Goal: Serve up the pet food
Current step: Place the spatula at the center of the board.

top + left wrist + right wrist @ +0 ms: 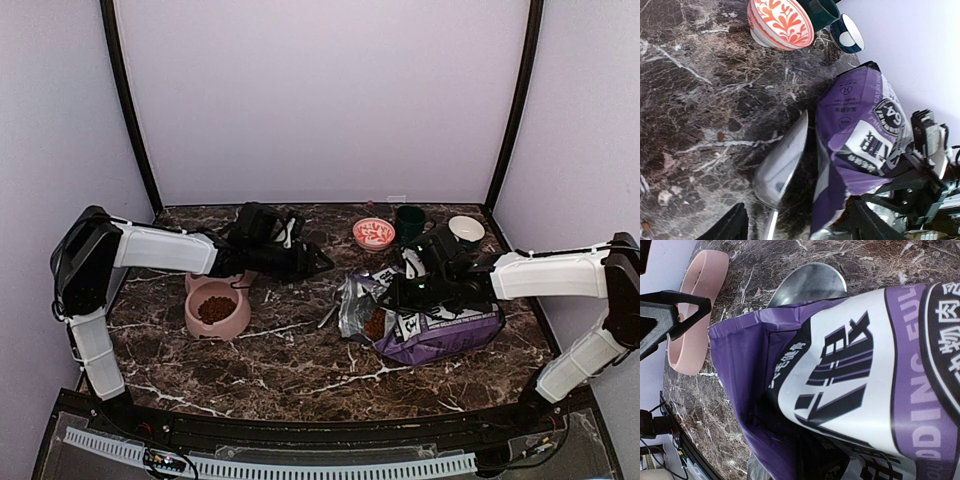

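Observation:
Pet food kibble (215, 309) fills one side of the pink double bowl (240, 322), and more kibble (375, 325) shows in the open mouth of the purple-and-white bag (440, 328) lying on the table. A metal scoop (782, 159) lies on the marble just left of the bag mouth; it also shows in the top view (328, 316). My left gripper (318, 262) is open and empty, its fingers spread above the scoop (800, 226). My right gripper (405, 290) is shut on the bag's upper edge. In the right wrist view the bag (850, 370) hides its fingers.
A red patterned bowl (373, 233), a dark green cup (409, 222) and a small white-lined bowl (466, 230) stand at the back right. A stray pellet (720, 135) lies on the marble. Walls close the back and both sides.

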You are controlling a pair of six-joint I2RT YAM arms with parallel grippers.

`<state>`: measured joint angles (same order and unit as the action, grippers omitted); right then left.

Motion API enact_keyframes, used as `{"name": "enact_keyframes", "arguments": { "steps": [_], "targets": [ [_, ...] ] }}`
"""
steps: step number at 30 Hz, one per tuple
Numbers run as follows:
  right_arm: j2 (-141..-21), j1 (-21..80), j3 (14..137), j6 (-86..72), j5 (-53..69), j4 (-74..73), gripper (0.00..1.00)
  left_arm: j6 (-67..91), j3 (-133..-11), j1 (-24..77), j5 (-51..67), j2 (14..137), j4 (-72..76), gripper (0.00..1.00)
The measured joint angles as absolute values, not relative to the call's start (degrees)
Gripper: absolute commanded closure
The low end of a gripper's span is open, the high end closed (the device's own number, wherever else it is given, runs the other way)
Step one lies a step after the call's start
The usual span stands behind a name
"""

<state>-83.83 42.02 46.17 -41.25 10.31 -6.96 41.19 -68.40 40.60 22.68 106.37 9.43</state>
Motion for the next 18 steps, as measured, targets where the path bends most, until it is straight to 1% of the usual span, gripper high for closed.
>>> {"name": "enact_keyframes", "arguments": {
  "steps": [8, 13, 18],
  "targets": [
    [-83.9, 42.4, 46.3, -41.3, 10.0, -7.2, 1.00, 41.6, -63.1, 37.3, 24.8, 109.5, 13.6, 0.31],
    [-84.2, 42.9, 46.8, -41.0, 9.8, -7.5, 1.00, 39.5, -63.5, 37.3, 27.7, 109.5, 15.1, 0.30],
    [-85.0, 43.9, 47.3, -40.7, 9.0, -7.8, 1.00, 39.6, -65.6, 37.4, 28.8, 109.5, 14.2, 0.33]
  ]
}}
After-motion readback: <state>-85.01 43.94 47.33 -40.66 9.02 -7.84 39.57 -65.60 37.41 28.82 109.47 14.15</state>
